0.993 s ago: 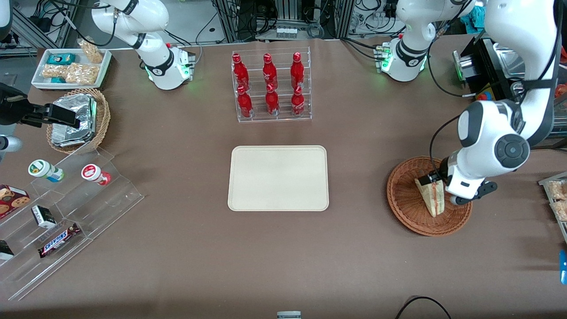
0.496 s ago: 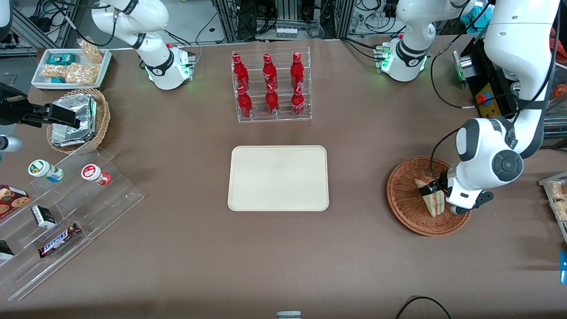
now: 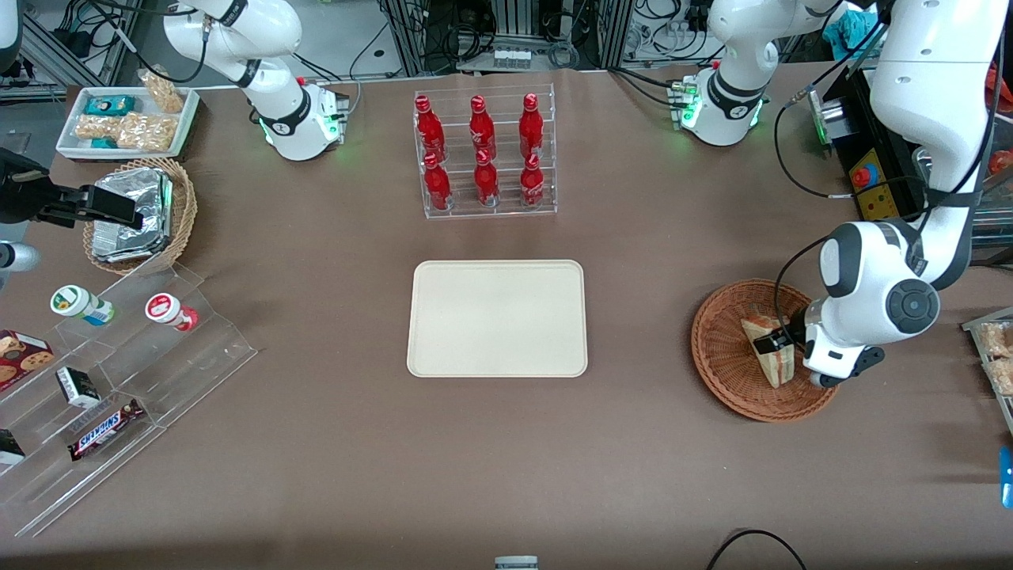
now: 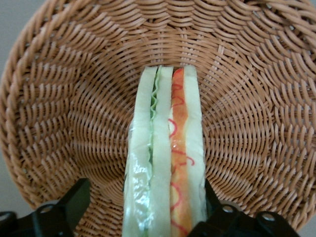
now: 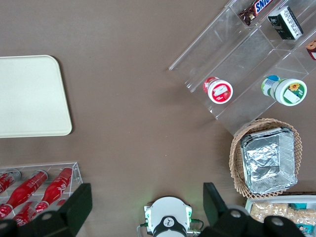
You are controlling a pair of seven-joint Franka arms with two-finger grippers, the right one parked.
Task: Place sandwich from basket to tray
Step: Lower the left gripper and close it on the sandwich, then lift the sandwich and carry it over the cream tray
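Front view: the working arm's hand (image 3: 777,345) is lowered into the reddish-brown wicker basket (image 3: 724,372), which sits on the brown worktop (image 3: 332,443) toward the working arm's end. The sandwich (image 3: 772,366), a triangular wedge of pale bread, stands on edge inside the basket, with its red filling line visible along the cut face. One dark finger (image 3: 766,344) lies against the sandwich's face; the rest of the hand is hidden by the arm's white wrist.

Left wrist view: the sandwich (image 4: 168,163) shows its layers edge-on, with green lettuce beside one slice and an orange-red layer beside the other. A finger (image 4: 75,203) stands clear of the bread on one side, with bare wicker between them; the second finger (image 4: 210,201) appears to touch the bread on the other side, though the contact is partly hidden. The hand is thus released, straddling the sandwich rather than clamping it.

Front view: the cream-beige tray (image 3: 497,318) lies flat at mid-worktop, well apart from the basket. A clear rack of red bottles (image 3: 484,153) stands farther from the camera than the tray.
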